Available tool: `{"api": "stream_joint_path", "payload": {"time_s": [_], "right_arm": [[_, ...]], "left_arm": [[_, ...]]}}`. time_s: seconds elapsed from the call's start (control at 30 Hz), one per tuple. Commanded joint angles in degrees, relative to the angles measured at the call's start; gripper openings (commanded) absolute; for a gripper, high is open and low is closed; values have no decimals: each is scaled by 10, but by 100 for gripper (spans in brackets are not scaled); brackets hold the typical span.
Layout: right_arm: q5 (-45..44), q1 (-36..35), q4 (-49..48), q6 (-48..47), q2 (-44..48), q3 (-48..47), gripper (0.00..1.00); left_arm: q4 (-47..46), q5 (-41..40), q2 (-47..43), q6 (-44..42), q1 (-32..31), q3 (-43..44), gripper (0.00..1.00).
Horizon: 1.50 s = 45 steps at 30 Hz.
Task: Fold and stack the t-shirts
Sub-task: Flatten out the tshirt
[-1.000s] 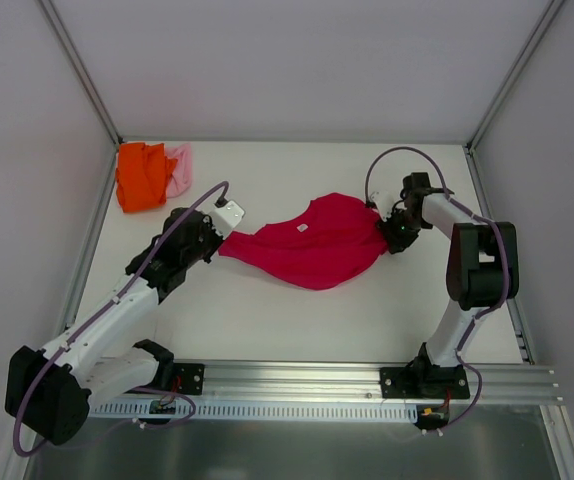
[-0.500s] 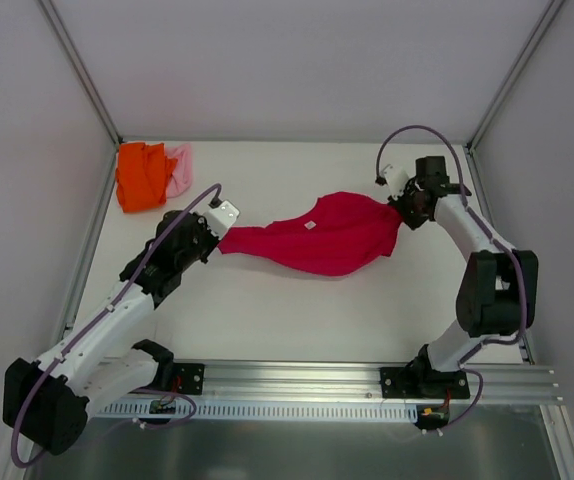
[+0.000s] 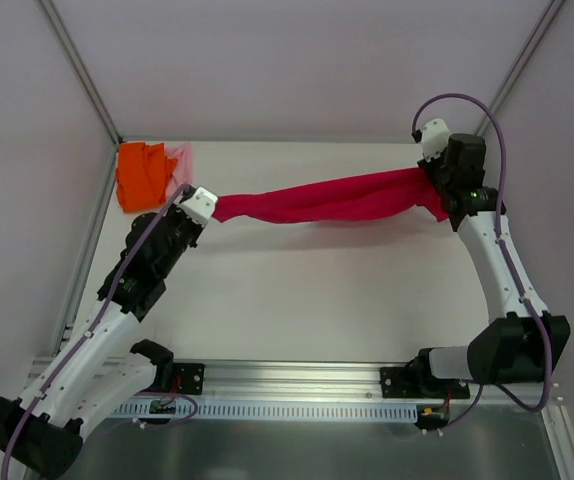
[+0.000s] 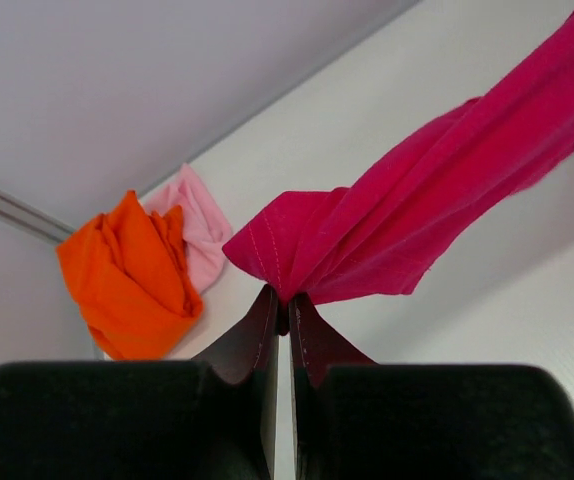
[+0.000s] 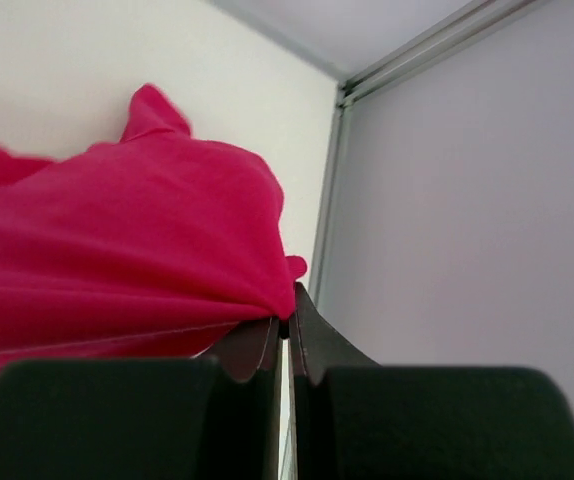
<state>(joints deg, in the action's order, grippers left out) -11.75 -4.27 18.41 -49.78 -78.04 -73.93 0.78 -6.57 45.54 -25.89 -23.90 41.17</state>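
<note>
The crimson-red t-shirt hangs stretched in the air between both arms, bunched into a long band above the table. My left gripper is shut on its left end; in the left wrist view the cloth fans out from the pinched gripper. My right gripper is shut on the right end, and the right wrist view shows red cloth gathered at the closed gripper. The orange t-shirt lies crumpled in the back left corner, with the pale pink t-shirt partly hidden beside it.
The white table is boxed in by grey walls on three sides, with metal corner posts. A slotted aluminium rail carrying the arm bases runs along the near edge. The right arm stands close to the right wall.
The right gripper closed on the shirt's right edge. Both arms then rose and drew apart, lifting the red shirt off the table and stretching it into a band.
</note>
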Motion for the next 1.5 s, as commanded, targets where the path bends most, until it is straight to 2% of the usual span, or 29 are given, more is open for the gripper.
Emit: {"api": "stream_joint_path", "payload": {"time_s": [0.0, 0.1, 0.27, 0.3, 0.5, 0.83, 1.0, 1.07, 1.17, 1.3, 1.4, 1.43, 1.47], "right_arm": [[-40, 2, -79, 13, 89, -14, 1], [-43, 4, -89, 6, 139, 2, 1], [-17, 2, -54, 8, 162, 12, 1], [8, 3, -13, 12, 160, 7, 1], [110, 3, 67, 23, 182, 17, 1], [62, 3, -28, 29, 192, 50, 1], [62, 3, -54, 24, 237, 96, 1], [87, 3, -23, 25, 250, 99, 1], [160, 3, 78, 18, 241, 64, 1], [202, 5, 129, 5, 247, 54, 1], [274, 9, 186, -17, 267, 52, 1], [306, 10, 207, -24, 268, 49, 4], [324, 9, 230, -35, 261, 36, 16]], "left_arm": [[-37, -40, -40, -4, 7, 44, 0], [-35, -40, -70, 0, 7, 41, 0], [-24, -35, -78, 1, 7, 30, 0], [-24, -35, -76, 2, 7, 26, 0], [-15, -23, -74, 8, 7, 27, 0], [-33, -29, -101, 4, 7, 14, 0], [-23, -25, -140, 7, 7, 9, 0], [-14, -20, -147, 8, 7, 8, 0], [8, -15, -149, 13, 7, 11, 0], [10, -15, -154, 15, 7, 15, 0], [19, -6, -158, 19, 7, 22, 0], [26, -5, -159, 20, 7, 26, 0], [31, -3, -158, 20, 7, 27, 0]]}}
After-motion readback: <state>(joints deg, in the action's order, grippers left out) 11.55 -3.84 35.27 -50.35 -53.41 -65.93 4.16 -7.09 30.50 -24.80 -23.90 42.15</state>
